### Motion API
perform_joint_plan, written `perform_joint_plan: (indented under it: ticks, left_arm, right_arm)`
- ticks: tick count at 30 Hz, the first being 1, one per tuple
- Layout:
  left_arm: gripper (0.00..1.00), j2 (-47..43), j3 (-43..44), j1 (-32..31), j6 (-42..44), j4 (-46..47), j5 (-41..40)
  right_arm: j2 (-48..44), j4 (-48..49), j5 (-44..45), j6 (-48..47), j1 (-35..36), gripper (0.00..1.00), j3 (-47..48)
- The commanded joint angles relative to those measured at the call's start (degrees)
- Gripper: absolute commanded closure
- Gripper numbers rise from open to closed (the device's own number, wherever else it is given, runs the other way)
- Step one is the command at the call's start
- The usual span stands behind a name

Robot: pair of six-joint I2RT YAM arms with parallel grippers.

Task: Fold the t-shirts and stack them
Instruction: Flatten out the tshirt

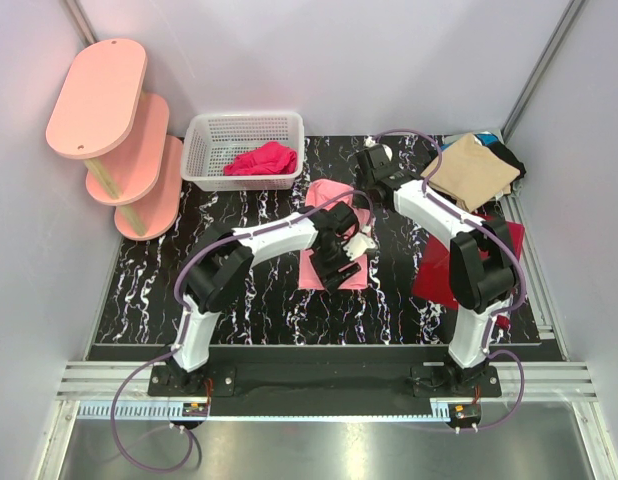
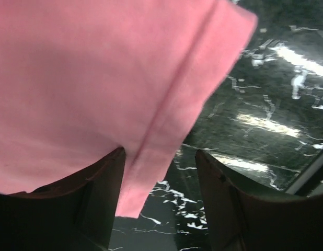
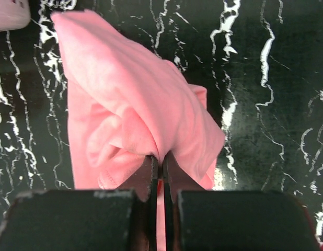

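Now the pink shirt (image 1: 327, 192) lies on the table (image 1: 239, 300), long axis near-to-far, its far end pinched by the right claw (image 3: 160, 159), its near hem between the spread jaws of the left claw (image 2: 160, 154).

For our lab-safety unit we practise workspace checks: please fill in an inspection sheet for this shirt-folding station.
Surface: black marbled table.
Job's things: pink t-shirt mid-table, bunched; tan t-shirt over black cloth, far right; dark red t-shirt under right arm.
Clutter: white basket holding magenta cloth.
Grippers: left gripper open, pink hem between its fingers; right gripper shut on pink t-shirt.
Cables: purple cables looping along both arms.
Surroundings: pink shelf, pale walls.
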Motion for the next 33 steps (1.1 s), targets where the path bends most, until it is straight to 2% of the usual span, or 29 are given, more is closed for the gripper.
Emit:
perform_joint_plan:
  ticks: [1, 4, 7, 8, 11, 12, 15, 19, 22, 25, 30, 33]
  left_arm:
    - [0.36, -0.74, -1.39, -1.64, 0.03, 0.31, 0.56]
    - [0.38, -0.57, -1.13, -1.73, 0.12, 0.31, 0.12]
    - [0.54, -0.13, -0.86, -1.73, 0.12, 0.23, 0.64]
    - [0.64, -0.04, -0.86, -1.73, 0.21, 0.23, 0.65]
    - [0.78, -0.48, -0.95, -1.65, 0.65, 0.14, 0.38]
    - [0.88, -0.74, -1.04, -1.65, 0.73, 0.14, 0.29]
    - [1.0, -1.53, -1.21, -1.65, 1.0, -0.12, -0.06]
    - [1.0, -3.64, -1.39, -1.47, 1.53, -1.44, -1.37]
    - [1.0, -8.73, -0.86, 0.37, 1.97, -2.67, -3.04]
    - [1.0, -16.46, 2.55, 5.81, 1.7, -5.73, -3.4]
    - [1.0, -31.11, 9.41, 19.25, 2.75, -11.63, -4.19]
    - [1.0, -38.77, 9.51, 24.01, 4.07, -13.74, -7.08]
  right_arm:
    - [0.78, 1.98, -1.96, 1.42, 0.53, 1.0, 3.3]
    - [0.69, 1.98, -2.49, 1.77, 0.53, 1.0, 3.04]
    - [0.43, 2.06, -2.58, 1.69, 0.61, 1.0, 2.51]
    - [0.34, 1.98, -2.67, 1.77, 0.53, 1.0, 2.25]
    - [0.25, 1.98, -2.84, 1.6, 0.53, 1.0, 2.07]
    - [0.25, 2.06, -2.84, 1.6, 0.61, 1.0, 2.07]
    - [0.34, 1.98, -3.11, 1.6, 0.61, 1.0, 2.16]
    - [-0.01, 1.98, -3.11, 1.42, 0.61, 1.0, 2.42]
    - [-1.15, 1.89, -2.15, 0.72, 0.53, 1.0, 2.77]
    - [-2.91, 1.36, -0.57, -0.5, 0.53, 1.0, 3.73]
    - [-8.78, 0.74, 2.52, -1.39, 0.53, 1.0, 3.74]
    - [-13.26, 0.66, 2.25, -0.78, 0.44, 1.0, 2.69]
